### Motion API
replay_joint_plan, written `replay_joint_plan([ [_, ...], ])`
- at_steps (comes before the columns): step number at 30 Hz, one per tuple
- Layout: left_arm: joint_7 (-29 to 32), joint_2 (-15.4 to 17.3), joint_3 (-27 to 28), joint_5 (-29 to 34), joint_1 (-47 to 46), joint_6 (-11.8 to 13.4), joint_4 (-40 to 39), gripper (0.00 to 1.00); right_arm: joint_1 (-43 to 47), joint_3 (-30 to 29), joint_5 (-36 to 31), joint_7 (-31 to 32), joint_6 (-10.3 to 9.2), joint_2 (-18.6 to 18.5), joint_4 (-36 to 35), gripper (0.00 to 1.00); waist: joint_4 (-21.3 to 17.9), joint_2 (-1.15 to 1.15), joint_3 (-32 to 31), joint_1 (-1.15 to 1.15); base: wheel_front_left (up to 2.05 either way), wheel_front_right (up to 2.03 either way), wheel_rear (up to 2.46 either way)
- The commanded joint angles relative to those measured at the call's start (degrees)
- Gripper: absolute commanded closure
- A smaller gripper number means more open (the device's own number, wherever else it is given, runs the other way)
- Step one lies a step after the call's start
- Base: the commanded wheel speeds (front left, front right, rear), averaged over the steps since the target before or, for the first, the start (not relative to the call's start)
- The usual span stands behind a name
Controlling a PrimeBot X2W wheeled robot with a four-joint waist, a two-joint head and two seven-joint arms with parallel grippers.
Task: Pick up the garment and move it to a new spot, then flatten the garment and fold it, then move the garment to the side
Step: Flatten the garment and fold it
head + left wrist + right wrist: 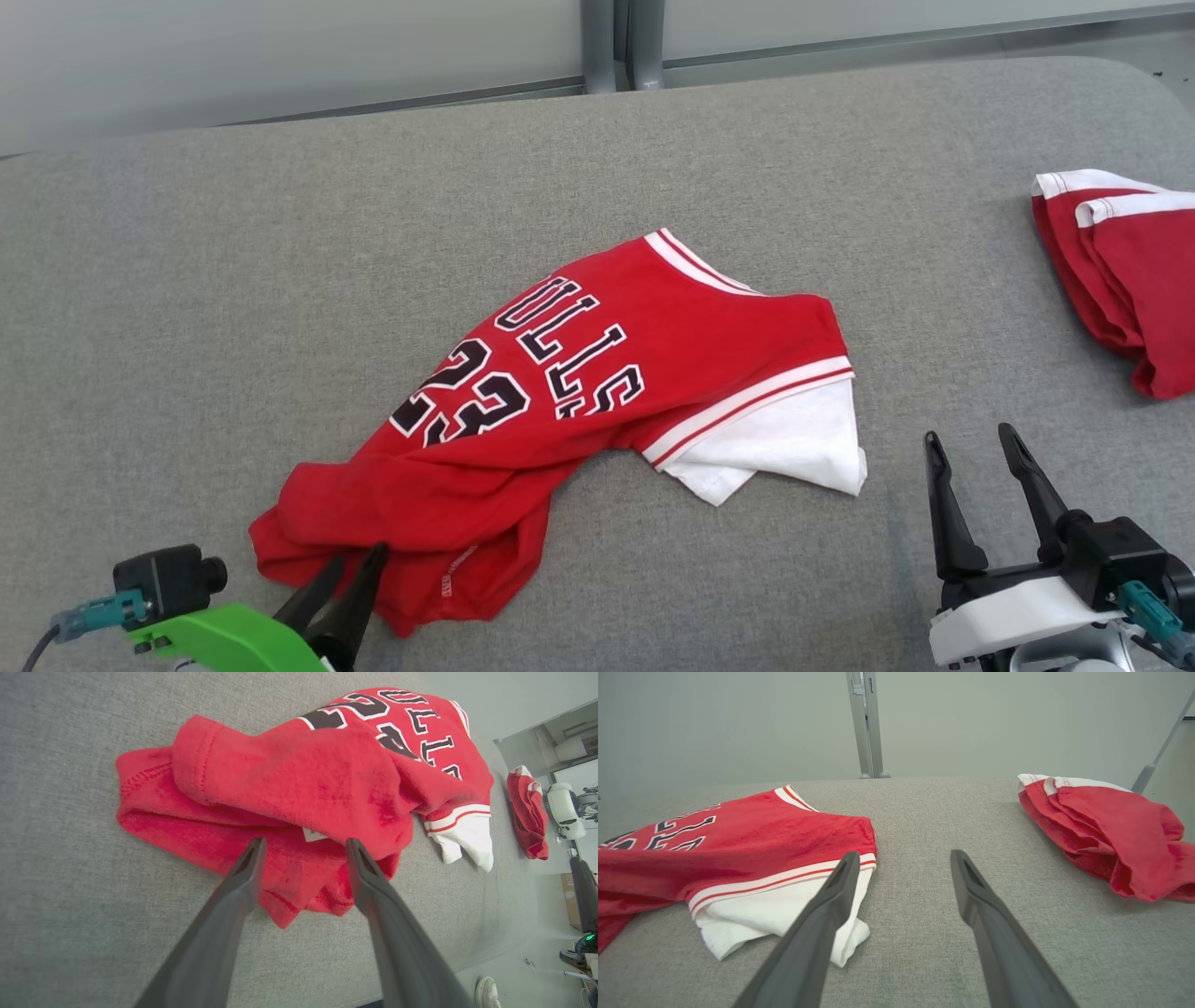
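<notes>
A: Start from the left. How do the left fingers (236, 891) stand?
B: Low at seven o'clock in the head view, spread apart, their tips over the bunched hem of the jersey (597, 373). The wrist view shows cloth under and between the tips, but nothing pinched.
A: And the jersey itself?
B: In the middle of the worktop (233, 280), crumpled, running from that hem at seven o'clock up to the striped trim at one o'clock. Lettering faces up. The hem is doubled over in several layers, and a white sleeve (794, 448) sticks out at four o'clock.
A: Then the right side?
B: The right fingers (985, 919) hover wide apart at five o'clock over bare worktop, just beside the sleeve, holding nothing. Farther out, at three o'clock, lies a second red garment (1130, 280), well apart from the jersey.
A: What could go wrong from here?
B: I'd judge the hem the weak spot. Closing there could take one loose layer alone, so the jersey would hang lopsided and slip out on the lift; or take the whole wad, leaving a twist that no flattening stroke clears. Tips pressed too low might also snag the worktop's woven cover. And a wide carry towards three o'clock risks dropping it onto the other garment.
</notes>
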Motion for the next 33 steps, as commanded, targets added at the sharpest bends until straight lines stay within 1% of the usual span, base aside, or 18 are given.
replay_joint_plan([
  [1, 0.1, -0.7, -0.3, -0.3, -2.3, -0.5, 0.8, 0.33, -0.5, 0.2, 0.0, 0.0, 0.00, -0.1, -0.2, 0.00, 0.0, 0.69, 0.1, 0.00, 0.00, 0.00, 0.00],
  [2, 0.2, -1.1, -0.8, -0.1, -3.0, -0.7, 1.4, 0.43, -0.9, 0.4, -0.1, 0.1, 0.00, -0.1, -0.2, 0.00, -0.2, 0.69, 0.2, 0.00, 0.00, 0.00, 0.00],
  [3, 0.3, -1.6, -1.2, 0.1, -3.7, -1.0, 1.9, 0.50, -1.1, 0.6, -0.2, 0.1, 0.00, -0.1, -0.2, 0.00, -0.4, 0.69, 0.1, 0.00, 0.00, 0.00, 0.00],
  [5, 0.3, -2.9, -1.7, -0.9, -4.8, -1.5, 2.2, 0.56, -1.4, 0.6, -0.3, 0.2, 0.00, -0.1, -0.2, 0.00, -0.8, 0.69, 0.1, 0.00, 0.00, 0.00, 0.00],
  [9, -0.2, -3.6, -1.6, -0.9, -5.9, -1.4, 3.6, 0.59, -1.2, 0.4, -0.3, 0.1, 0.00, -0.1, -0.2, 0.00, -1.3, 0.69, 0.2, 0.00, 0.00, 0.00, 0.00],
  [10, -0.4, -4.0, -1.5, -0.8, -6.3, -1.2, 4.3, 0.65, -1.0, 0.3, -0.2, 0.0, 0.00, -0.1, -0.1, 0.00, -1.5, 0.69, 0.3, 0.00, 0.00, 0.00, 0.00],
  [11, -0.7, -4.3, -1.3, -0.7, -6.9, -1.3, 5.0, 0.77, -0.8, 0.3, 0.0, -0.1, 0.00, -0.1, -0.1, 0.00, -1.7, 0.69, 0.4, 0.00, 0.00, 0.00, 0.00],
  [12, -1.0, -4.3, -1.3, -0.1, -7.7, -1.4, 5.6, 1.00, -0.6, 0.4, 0.2, -0.1, 0.00, -0.1, 0.0, 0.00, -1.8, 0.69, 0.5, 0.00, 0.00, 0.00, 0.00],
  [15, 1.6, -4.6, -3.5, -0.8, -10.3, -3.4, 5.1, 1.00, -0.8, 0.5, 0.4, -0.3, 0.00, -0.1, 0.2, 0.00, -2.0, 0.69, 0.8, 0.00, 0.00, 0.00, 0.00],
  [18, 4.2, -5.1, -4.1, -1.4, -14.6, -3.6, 3.8, 1.00, -1.7, 0.8, 0.6, -0.4, 0.00, -0.1, 0.4, 0.00, -2.2, 0.69, 1.3, 0.00, 0.00, 0.00, 0.00],
  [21, 7.7, -6.0, -5.3, -1.5, -19.9, -2.3, 4.4, 1.00, -2.3, 0.8, 0.8, -0.6, 0.00, -0.1, 0.8, 0.00, -2.2, 0.69, 1.5, 0.00, 0.00, 0.00, 0.00],
  [24, 10.6, -7.7, -6.1, -1.5, -25.7, 0.2, 9.2, 1.00, -3.0, 1.3, 1.0, -0.7, 0.00, -0.1, 1.5, 0.00, -2.4, 0.69, 1.6, 0.00, 0.00, 0.00, 0.00],
  [25, 11.1, -8.7, -6.3, -1.3, -27.5, 1.0, 11.8, 0.91, -3.4, 1.8, 1.3, -0.8, 0.00, -0.1, 1.7, 0.00, -2.6, 0.69, 1.7, 0.00, 0.00, 0.00, 0.00],
  [26, 11.7, -9.6, -6.9, -1.0, -29.3, 1.5, 14.6, 0.56, -3.7, 2.2, 1.4, -0.9, 0.00, -0.1, 2.0, 0.00, -2.9, 0.69, 1.8, 0.00, 0.00, 0.00, 0.00],
  [27, 12.0, -10.2, -7.6, -0.2, -31.0, 1.7, 17.2, 0.09, -3.8, 2.5, 1.4, -0.9, 0.00, -0.1, 2.3, 0.00, -3.2, 0.69, 1.8, 0.00, 0.00, 0.00, 0.00],
  [28, 12.0, -10.8, -8.1, 0.4, -32.6, 2.0, 20.1, 0.00, -4.0, 2.9, 1.6, -1.0, 0.00, -0.1, 2.6, 0.00, -3.6, 0.69, 1.8, 0.00, 0.00, 0.00, 0.00],
  [30, 10.5, -11.1, -9.1, 3.1, -35.5, 2.4, 25.7, 0.00, -4.2, 3.5, 1.9, -1.1, 0.00, -0.1, 3.1, 0.00, -4.3, 0.69, 1.7, 0.00, 0.00, 0.00, 0.00],
  [33, 6.2, -10.1, -11.0, 8.7, -38.7, 2.4, 31.0, 0.00, -3.9, 3.5, 1.8, -1.2, 0.00, -0.1, 3.4, 0.00, -5.3, 0.69, 1.6, 0.00, 0.00, 0.00, 0.00],
])
